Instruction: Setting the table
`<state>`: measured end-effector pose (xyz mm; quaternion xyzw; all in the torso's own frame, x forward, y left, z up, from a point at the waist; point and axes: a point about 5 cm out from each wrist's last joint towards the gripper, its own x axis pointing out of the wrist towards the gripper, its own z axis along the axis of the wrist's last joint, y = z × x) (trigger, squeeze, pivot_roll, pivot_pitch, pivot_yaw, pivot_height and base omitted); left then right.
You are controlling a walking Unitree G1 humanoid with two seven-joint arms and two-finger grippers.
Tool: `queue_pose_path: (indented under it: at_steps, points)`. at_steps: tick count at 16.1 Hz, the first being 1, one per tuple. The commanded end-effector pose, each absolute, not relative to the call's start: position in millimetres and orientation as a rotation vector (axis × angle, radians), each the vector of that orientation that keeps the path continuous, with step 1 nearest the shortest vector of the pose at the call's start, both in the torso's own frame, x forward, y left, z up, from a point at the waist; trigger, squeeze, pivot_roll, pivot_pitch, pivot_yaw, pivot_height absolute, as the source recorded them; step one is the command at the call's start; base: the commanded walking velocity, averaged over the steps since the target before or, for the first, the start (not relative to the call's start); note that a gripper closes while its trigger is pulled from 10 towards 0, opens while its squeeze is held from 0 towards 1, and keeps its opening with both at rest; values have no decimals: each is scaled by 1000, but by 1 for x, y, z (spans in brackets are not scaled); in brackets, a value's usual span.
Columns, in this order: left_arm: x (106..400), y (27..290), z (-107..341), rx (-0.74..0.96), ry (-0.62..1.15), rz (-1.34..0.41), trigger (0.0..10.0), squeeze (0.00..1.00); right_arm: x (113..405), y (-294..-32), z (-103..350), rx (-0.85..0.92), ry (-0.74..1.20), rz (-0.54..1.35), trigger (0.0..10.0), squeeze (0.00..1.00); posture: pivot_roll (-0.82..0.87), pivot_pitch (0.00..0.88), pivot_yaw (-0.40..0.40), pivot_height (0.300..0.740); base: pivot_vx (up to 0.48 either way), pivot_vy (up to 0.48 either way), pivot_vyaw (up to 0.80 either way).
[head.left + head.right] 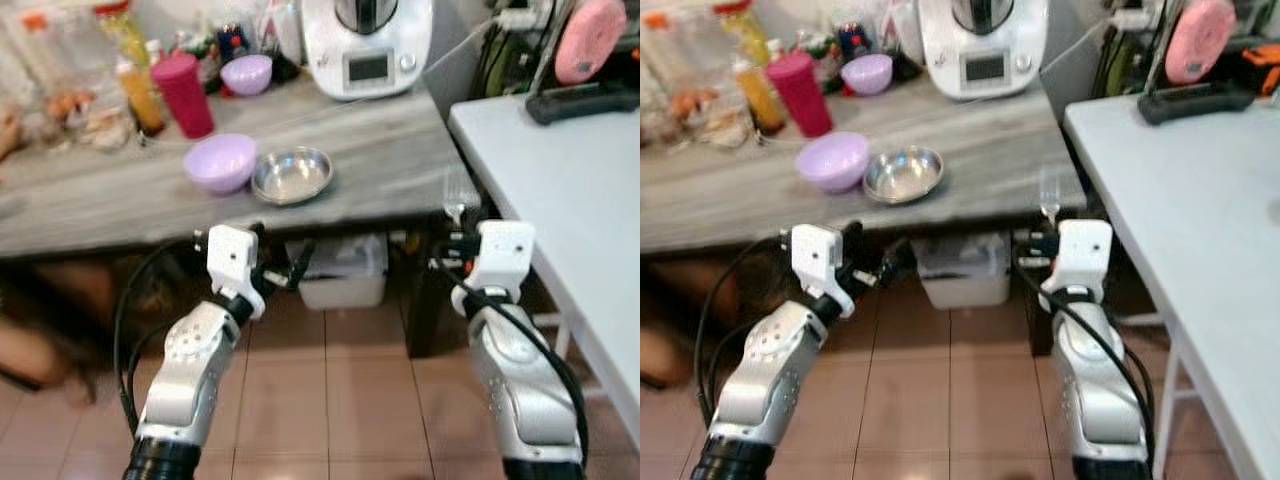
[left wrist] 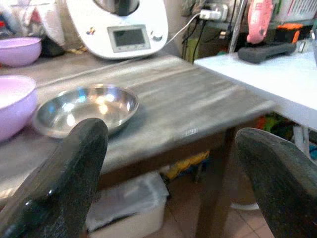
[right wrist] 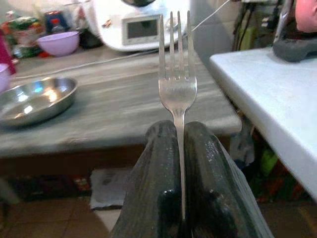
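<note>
Setting: home kitchen or dining corner. Evidence follows.
- Grey wood-grain table (image 1: pixel 380 160), centre frame, carrying household tableware: steel bowl (image 1: pixel 292 175), lilac bowl (image 1: pixel 220 162) just beside it, second lilac bowl (image 1: pixel 246 74) farther back.
- White countertop cooking appliance (image 1: pixel 368 45) with a small display, top centre.
- Upper left: magenta tumbler (image 1: pixel 184 94), sauce bottle (image 1: pixel 142 97), clutter of jars and wrapped food, blurred.
- White table (image 1: pixel 570 200) along the right edge.
- Tiled terracotta floor (image 1: pixel 330 400); white plastic storage bin (image 1: pixel 343 275) under the grey table.
- Power cable runs from the appliance toward the upper right.
</note>
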<state>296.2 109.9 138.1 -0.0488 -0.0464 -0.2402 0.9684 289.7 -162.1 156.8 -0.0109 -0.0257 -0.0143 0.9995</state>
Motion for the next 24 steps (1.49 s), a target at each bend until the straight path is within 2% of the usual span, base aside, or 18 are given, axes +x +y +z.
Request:
queue_pose_path:
  at_steps: [1, 5, 9, 13, 18, 24]
  points:
    - [296, 107, 140, -89, -103, -497, 10000, 0, 289, -163, 159, -28, -61, -29, 10000, 0, -246, 76, 141, 740, 480, 0, 0]
    - [296, 114, 138, -68, -87, -453, 10000, 0, 289, -163, 159, -30, -61, -24, 10000, 0, -244, 76, 141, 740, 232, 0, 0]
    - [294, 148, 130, 28, -66, -300, 10000, 0, 287, -163, 157, -38, -62, -25, 10000, 0, -239, 76, 137, 740, 0, 0, 0]
    - [286, 165, 123, 67, -29, -223, 10000, 0, 289, -164, 158, -45, -63, -18, 10000, 0, -228, 78, 134, 740, 0, 0, 0]
    - [278, 159, 119, 61, -14, -262, 10000, 0, 295, -167, 158, -48, -53, -21, 10000, 0, -217, 79, 130, 740, 0, 0, 0]
    - [276, 150, 121, 33, -2, -332, 10000, 0, 315, -201, 161, -65, -19, -81, 10000, 0, -209, 100, 139, 740, 0, 0, 0]
